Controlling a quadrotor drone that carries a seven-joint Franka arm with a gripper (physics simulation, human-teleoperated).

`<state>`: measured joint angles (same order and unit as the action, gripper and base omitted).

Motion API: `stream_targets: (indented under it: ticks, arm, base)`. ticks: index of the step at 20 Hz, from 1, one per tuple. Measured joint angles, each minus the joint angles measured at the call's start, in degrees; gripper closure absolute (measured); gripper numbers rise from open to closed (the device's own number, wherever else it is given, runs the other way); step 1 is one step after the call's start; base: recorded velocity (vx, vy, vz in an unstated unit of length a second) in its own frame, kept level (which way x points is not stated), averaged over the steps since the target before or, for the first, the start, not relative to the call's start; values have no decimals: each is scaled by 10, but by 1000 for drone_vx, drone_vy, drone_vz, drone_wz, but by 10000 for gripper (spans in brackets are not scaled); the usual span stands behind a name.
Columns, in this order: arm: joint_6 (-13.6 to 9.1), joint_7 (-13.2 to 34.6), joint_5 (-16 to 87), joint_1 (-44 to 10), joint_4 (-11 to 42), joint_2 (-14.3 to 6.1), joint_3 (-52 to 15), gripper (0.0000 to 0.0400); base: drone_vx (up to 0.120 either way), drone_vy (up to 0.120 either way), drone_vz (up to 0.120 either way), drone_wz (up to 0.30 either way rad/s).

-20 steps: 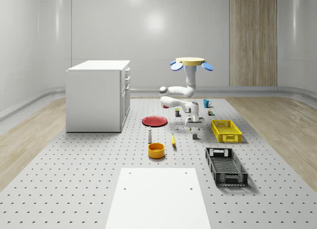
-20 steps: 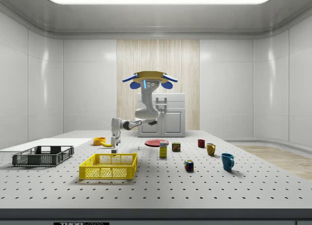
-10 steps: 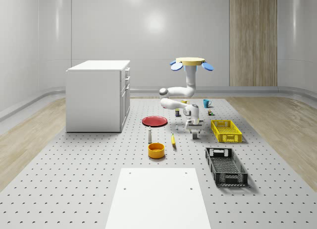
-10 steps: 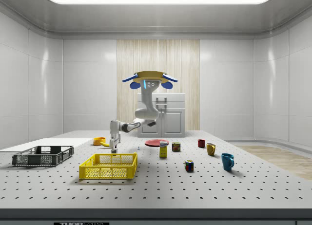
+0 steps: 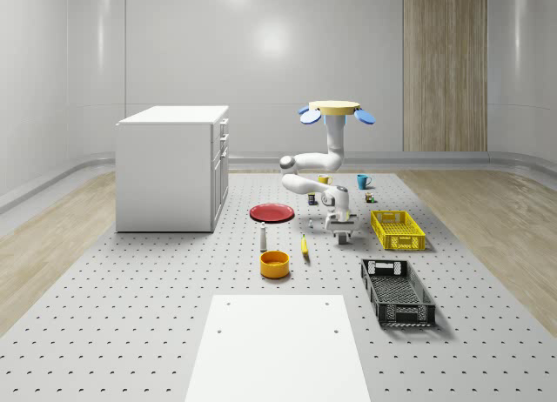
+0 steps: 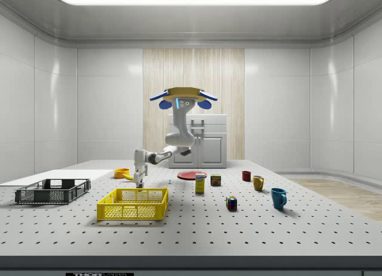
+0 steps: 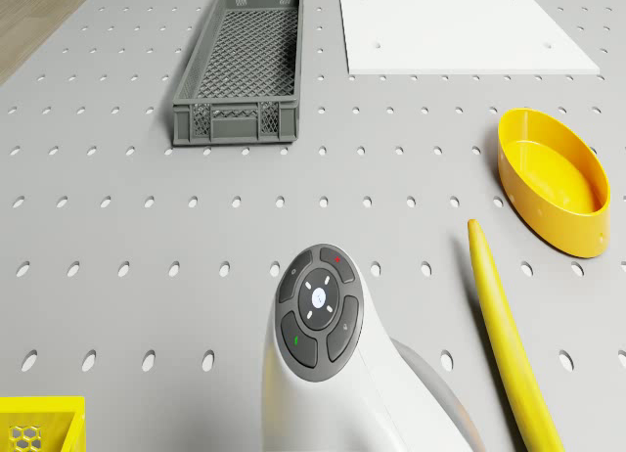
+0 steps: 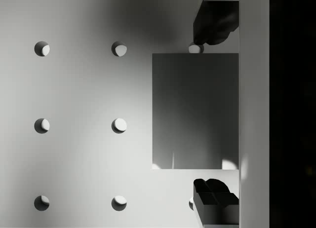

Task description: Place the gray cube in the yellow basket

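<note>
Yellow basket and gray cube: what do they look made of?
Yellow basket: looks like molded plastic, judging by its uniform bright color and lattice walls. Gray cube: smooth matte faces with sharp edges and no texture; could be plastic or painted wood, can't tell which.

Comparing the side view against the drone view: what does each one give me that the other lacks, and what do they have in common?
Side view brings: the drone hovering above the table, the gripper hanging low behind the yellow basket, the cabinet, red plate and blue mug.
Drone view brings: the button pad on the arm's wrist and the mesh floor inside the dark crate.
Shared: the yellow basket, dark crate, yellow bowl, banana and white sheet.
</note>
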<state>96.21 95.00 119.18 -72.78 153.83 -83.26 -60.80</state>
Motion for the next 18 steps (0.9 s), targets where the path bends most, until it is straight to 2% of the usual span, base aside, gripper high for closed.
stream_targets:
  ticks: [3,4,7,10,18]
  arm:
    - [0,-2,3,4,1,0,3,0]
    - [0,-2,3,4,1,0,3,12]
    - [0,-4,5,6,2,1,5,85]
    - [-1,-4,6,8,2,2,5,119]
    - [-10,-6,-1,13,9,4,-4,146]
  base:
    - [0,0,0,0]
    - [0,0,0,0]
    - [0,0,0,0]
    - [0,0,0,0]
    - [0,0,0,0]
